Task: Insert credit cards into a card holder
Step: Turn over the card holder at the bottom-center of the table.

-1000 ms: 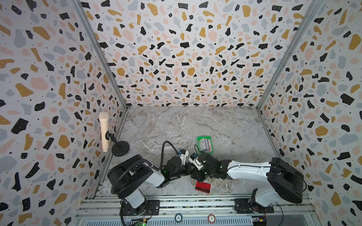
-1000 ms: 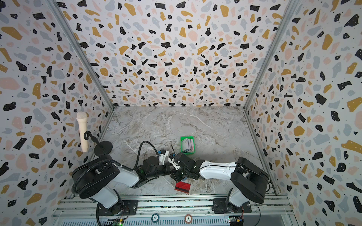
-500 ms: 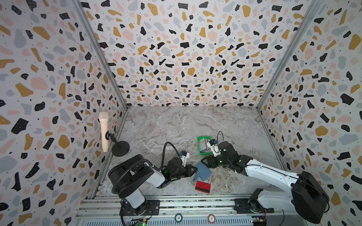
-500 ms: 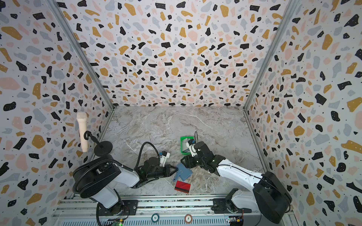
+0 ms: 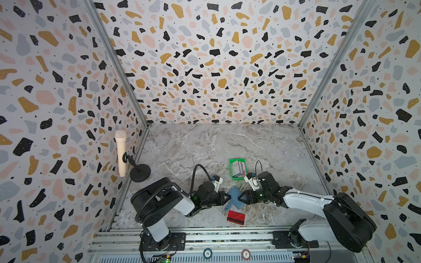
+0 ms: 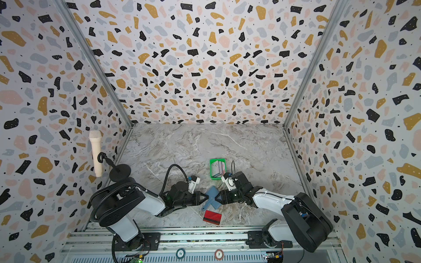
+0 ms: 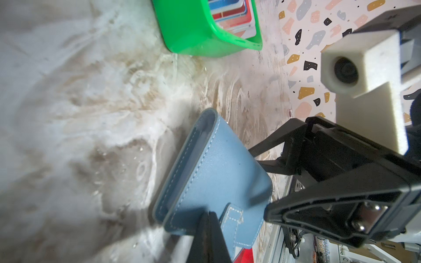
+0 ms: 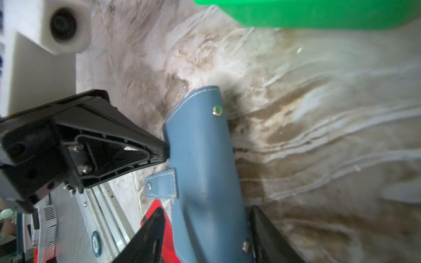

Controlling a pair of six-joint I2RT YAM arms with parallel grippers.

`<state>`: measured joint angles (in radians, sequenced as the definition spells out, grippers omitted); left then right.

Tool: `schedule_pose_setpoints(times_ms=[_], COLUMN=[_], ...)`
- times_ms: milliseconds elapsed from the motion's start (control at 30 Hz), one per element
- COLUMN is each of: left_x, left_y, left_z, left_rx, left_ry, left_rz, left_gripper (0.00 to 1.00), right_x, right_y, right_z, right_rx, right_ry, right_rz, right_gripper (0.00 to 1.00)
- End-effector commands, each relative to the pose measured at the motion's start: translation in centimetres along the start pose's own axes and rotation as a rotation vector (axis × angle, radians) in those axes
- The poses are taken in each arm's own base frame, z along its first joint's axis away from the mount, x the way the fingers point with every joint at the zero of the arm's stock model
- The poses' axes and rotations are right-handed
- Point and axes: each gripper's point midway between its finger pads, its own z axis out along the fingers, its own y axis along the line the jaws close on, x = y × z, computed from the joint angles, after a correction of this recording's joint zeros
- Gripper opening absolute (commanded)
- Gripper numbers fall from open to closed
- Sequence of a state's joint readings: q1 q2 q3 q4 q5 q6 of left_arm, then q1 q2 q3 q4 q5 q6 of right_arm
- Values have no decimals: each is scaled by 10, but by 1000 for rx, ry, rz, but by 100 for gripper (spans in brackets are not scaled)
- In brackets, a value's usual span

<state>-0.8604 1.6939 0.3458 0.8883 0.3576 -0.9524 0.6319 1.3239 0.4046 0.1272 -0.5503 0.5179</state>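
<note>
We've got right claw (image 5: 242, 197) back from green tray (image 5: 230, 169) — jaws spread astride card holder (image 5: 235, 198), left claw (image 5: 226, 197) pinching its left edge; ready to pry open.

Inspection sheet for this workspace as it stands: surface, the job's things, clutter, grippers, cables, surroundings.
Surface: marbled tabletop, no spills seen.
Job's things: blue card holder folded, snap tab undone, between the two grippers; red card with a dark stripe lying loose near the front rail; more cards stacked in the green tray.
Clutter: microphone on a stand by the left wall.
Grippers: left gripper shut on the card holder's edge; right gripper open, jaws either side of the holder.
Cables: black cable arching over the left arm; thin loop at the right wrist.
Surroundings: speckled walls on three sides; two round tokens on the front rail.
</note>
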Motion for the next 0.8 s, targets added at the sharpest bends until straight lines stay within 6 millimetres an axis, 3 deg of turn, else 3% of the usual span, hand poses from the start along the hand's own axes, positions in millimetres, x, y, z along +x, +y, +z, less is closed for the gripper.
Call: schedule_pose_setpoints(times_ms=[0, 100, 267, 433, 533, 700, 767], left_x=[25, 26, 18, -25, -47, -65, -68], left_y=[36, 38, 30, 21, 17, 21, 26], left_z=[1, 3, -4, -45, -70, -106, -118], left_rx=[-133, -135, -115, -88, -121, -178, -189], left_ry=[80, 86, 58, -142, -256, -375, -409], left_rz=[-22, -26, -20, -38, -16, -17, -32], left_gripper=[0, 0, 0, 0, 0, 0, 0], right_x=[0, -5, -21, -47, -50, -48, -46], right_y=[21, 29, 26, 24, 21, 12, 12], right_z=[3, 4, -10, -46, -62, -65, -55], right_rx=[-118, -131, -40, 353, 607, 937, 1012], right_ry=[5, -2, -69, -204, -223, -211, -191], right_rz=[-14, -28, -43, -172, -243, -340, -378], right_gripper=[57, 44, 0, 0, 0, 0, 0])
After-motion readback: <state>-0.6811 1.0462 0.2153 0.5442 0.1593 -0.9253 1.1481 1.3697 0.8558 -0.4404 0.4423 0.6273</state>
